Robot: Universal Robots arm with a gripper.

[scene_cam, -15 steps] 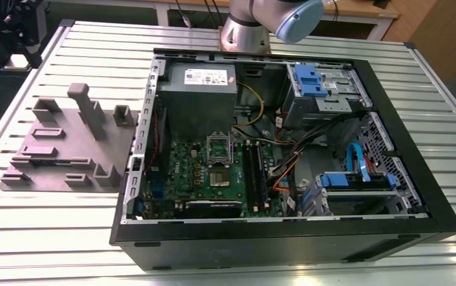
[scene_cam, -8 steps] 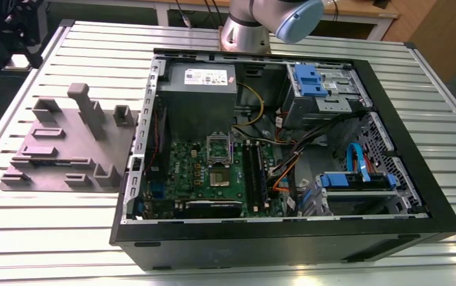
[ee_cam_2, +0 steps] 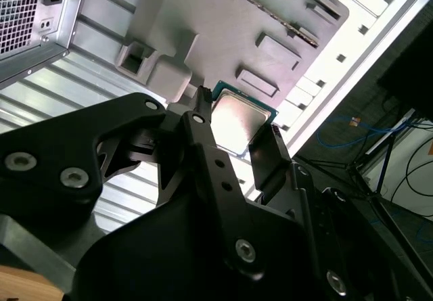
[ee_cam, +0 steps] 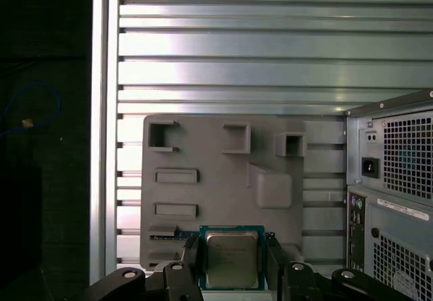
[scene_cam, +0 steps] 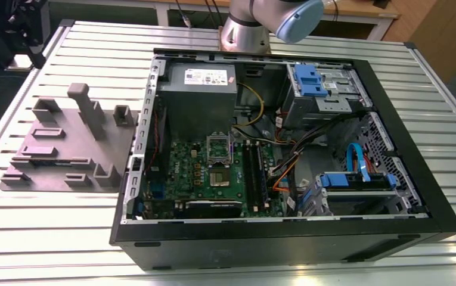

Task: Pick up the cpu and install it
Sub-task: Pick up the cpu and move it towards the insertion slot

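Observation:
The cpu [ee_cam: 231,259] is a small square chip with a silvery top and a green rim, and my gripper [ee_cam: 232,247] is shut on it, one black finger against each side. It hangs well above the grey block [ee_cam: 223,179]. The second wrist view shows the same cpu [ee_cam_2: 238,120] between the two fingers [ee_cam_2: 203,122], with the grey block [ee_cam_2: 223,24] far behind it. In the exterior view the green board [scene_cam: 211,173] lies inside the open computer case [scene_cam: 403,155], its metal socket frame [scene_cam: 218,156] standing open.
The grey block [scene_cam: 68,149] with its raised posts sits on the slatted metal table [scene_cam: 45,226], at the exterior view's left of the case. The case's vented rear panel [ee_cam: 396,179] stands beside the block. Cables, drive bays and a power supply [scene_cam: 199,89] crowd the case.

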